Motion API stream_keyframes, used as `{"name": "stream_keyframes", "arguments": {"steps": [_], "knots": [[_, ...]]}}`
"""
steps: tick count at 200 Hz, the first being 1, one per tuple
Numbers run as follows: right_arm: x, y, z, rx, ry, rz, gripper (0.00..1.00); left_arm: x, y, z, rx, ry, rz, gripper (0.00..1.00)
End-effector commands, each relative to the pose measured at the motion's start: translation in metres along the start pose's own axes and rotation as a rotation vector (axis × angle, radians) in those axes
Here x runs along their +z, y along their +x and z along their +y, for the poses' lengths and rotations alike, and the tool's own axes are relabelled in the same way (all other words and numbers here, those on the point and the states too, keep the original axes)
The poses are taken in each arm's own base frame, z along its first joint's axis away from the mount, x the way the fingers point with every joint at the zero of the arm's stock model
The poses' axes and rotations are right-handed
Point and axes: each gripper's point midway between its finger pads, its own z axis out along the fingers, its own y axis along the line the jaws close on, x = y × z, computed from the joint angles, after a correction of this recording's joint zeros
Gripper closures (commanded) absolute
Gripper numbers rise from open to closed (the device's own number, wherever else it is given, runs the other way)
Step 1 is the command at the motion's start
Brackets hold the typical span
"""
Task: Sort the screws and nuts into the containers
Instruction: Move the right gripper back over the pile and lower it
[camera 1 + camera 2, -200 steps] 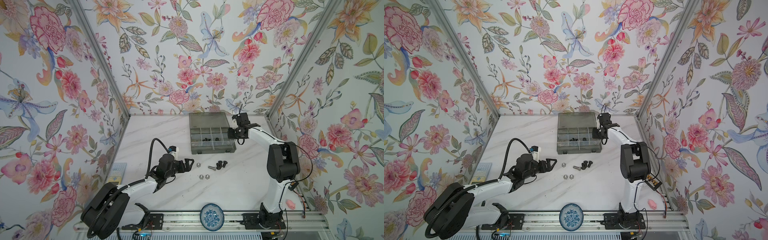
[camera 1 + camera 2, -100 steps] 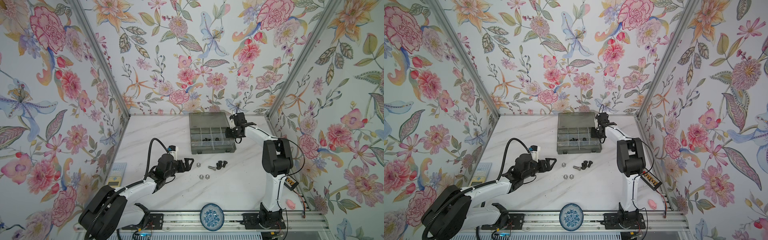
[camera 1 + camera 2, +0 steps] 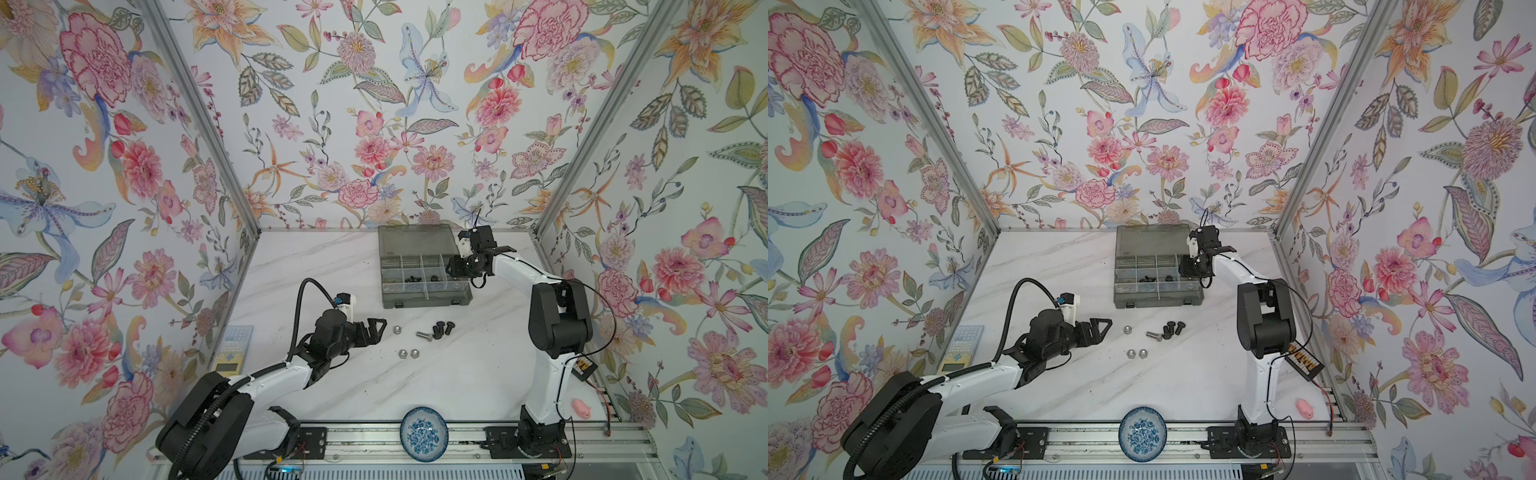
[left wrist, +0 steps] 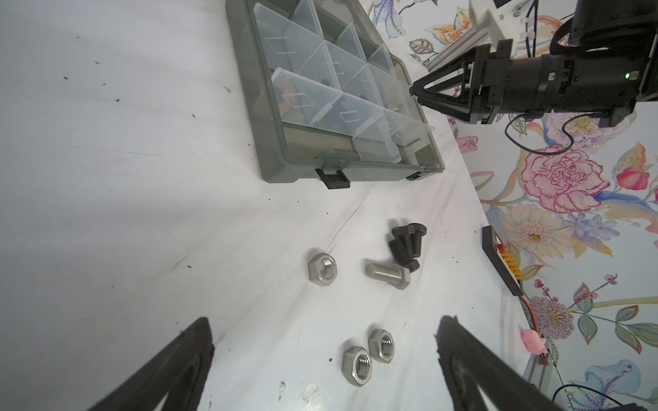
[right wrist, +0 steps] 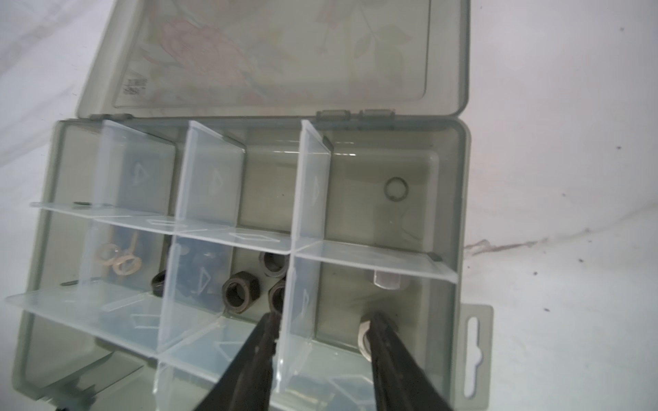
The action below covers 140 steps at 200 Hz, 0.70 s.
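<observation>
The grey organiser box (image 3: pixel 428 300) (image 3: pixel 1158 302) lies open at the back of the table, its containers split by clear dividers. My right gripper (image 5: pixel 324 318) (image 3: pixel 452 269) hangs open over its right end, straddling a divider. A silver nut (image 5: pixel 364 334) rests against one finger in the right-hand compartment of the middle row. Black nuts (image 5: pixel 240 290) and brass winged ones (image 5: pixel 121 259) lie in the compartments beside it. My left gripper (image 4: pixel 324 322) (image 3: pixel 376 330) stands open and empty low over the table. Before it lie three silver nuts (image 4: pixel 322 267) (image 4: pixel 357 364) (image 4: pixel 381 345), a silver screw (image 4: pixel 387 274) and black screws (image 4: pixel 407 245) (image 3: pixel 442 328).
A blue-and-white dish (image 3: pixel 424 432) sits on the front rail. A pink toy (image 3: pixel 582 409) lies at the front right and a keypad card (image 3: pixel 235 349) at the left edge. The box lid (image 3: pixel 417 240) lies flat toward the back wall. Floral walls close in three sides.
My right gripper's jaws have parted over the box and the silver nut now lies against only one finger. The right arm has shifted slightly. The left arm has hardly moved.
</observation>
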Motion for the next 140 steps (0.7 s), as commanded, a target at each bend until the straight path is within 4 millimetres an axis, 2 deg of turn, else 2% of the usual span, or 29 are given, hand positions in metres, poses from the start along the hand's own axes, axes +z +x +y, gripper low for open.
{"name": "stream_keyframes", "arguments": {"steps": [1, 21, 67, 104, 140], "knots": [[-0.035, -0.011, 0.028, -0.058, -0.108, -0.086, 0.54, -0.006, -0.001, 0.010, -0.023, -0.026, -0.016, 0.01], [-0.052, 0.001, 0.048, -0.086, -0.181, -0.099, 0.52, -0.008, -0.002, 0.011, -0.021, -0.030, -0.018, 0.01], [-0.070, 0.051, 0.098, -0.173, -0.277, -0.048, 0.48, -0.009, -0.003, 0.014, -0.025, -0.034, -0.021, 0.01], [-0.070, 0.087, 0.129, -0.226, -0.302, -0.008, 0.43, -0.009, -0.003, 0.014, -0.028, -0.032, -0.020, 0.01], [-0.058, 0.119, 0.155, -0.205, -0.336, 0.013, 0.39, -0.009, -0.002, 0.016, -0.033, -0.037, -0.021, 0.01]]}}
